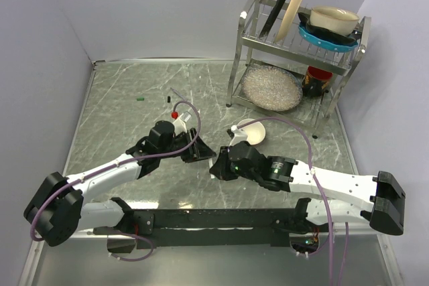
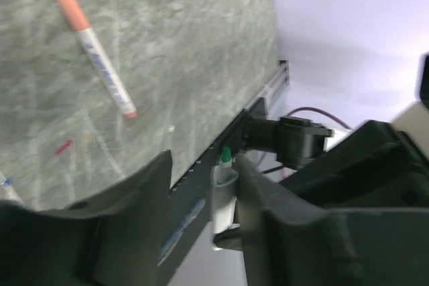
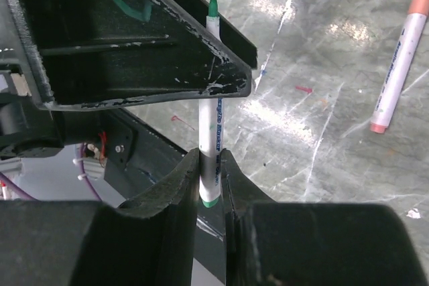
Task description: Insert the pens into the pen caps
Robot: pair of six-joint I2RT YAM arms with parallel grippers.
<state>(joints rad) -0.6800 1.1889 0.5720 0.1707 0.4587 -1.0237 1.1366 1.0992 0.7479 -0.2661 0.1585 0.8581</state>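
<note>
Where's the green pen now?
Right wrist view: the green pen is pinched by one end in the right pincer, its tip inside the left pincer.

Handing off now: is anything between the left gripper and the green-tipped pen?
Nothing visible. The green-tipped pen, held by the right gripper, stands in the gap between the left gripper's fingers, with no other object there.

The left tool [image 1: 200, 151] and right tool [image 1: 216, 165] crowd each other above the tabletop [image 1: 134, 92], a white bowl [image 1: 255, 133] just behind the right one, a dish rack [image 1: 295, 45] walling the far-right corner; the far left lies open.
</note>
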